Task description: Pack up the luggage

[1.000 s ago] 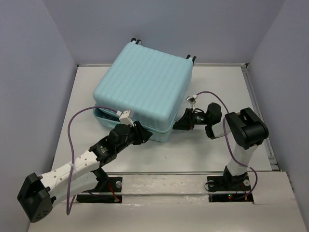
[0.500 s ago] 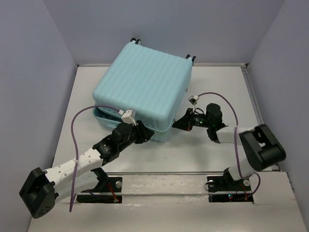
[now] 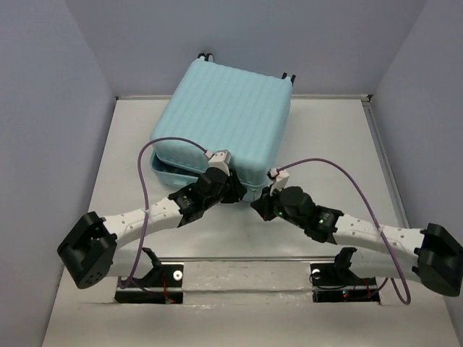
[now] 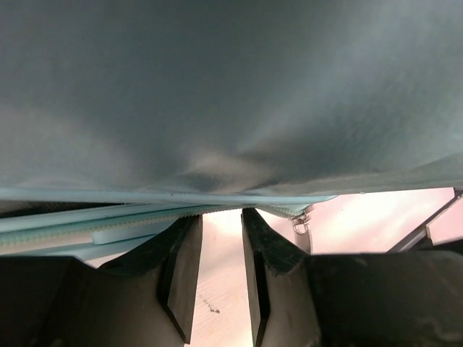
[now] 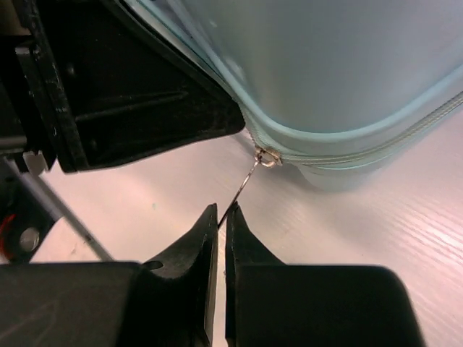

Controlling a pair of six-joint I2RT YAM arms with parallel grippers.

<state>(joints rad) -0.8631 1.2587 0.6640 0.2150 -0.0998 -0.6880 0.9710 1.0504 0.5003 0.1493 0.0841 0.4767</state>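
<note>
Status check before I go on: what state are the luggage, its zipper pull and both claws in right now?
luggage: lid down on the base, front seam gaping, not zipped there.
zipper pull: at the near corner, drawn out from its slider.
right claw: shut on the zipper pull's tip.
left claw: open, nothing between its fingers, tips at the lid's front rim.

Luggage: ribbed hard plastic shell, satin sheen. Zipper pull: shiny metal. Table: matt, finely grained.
</note>
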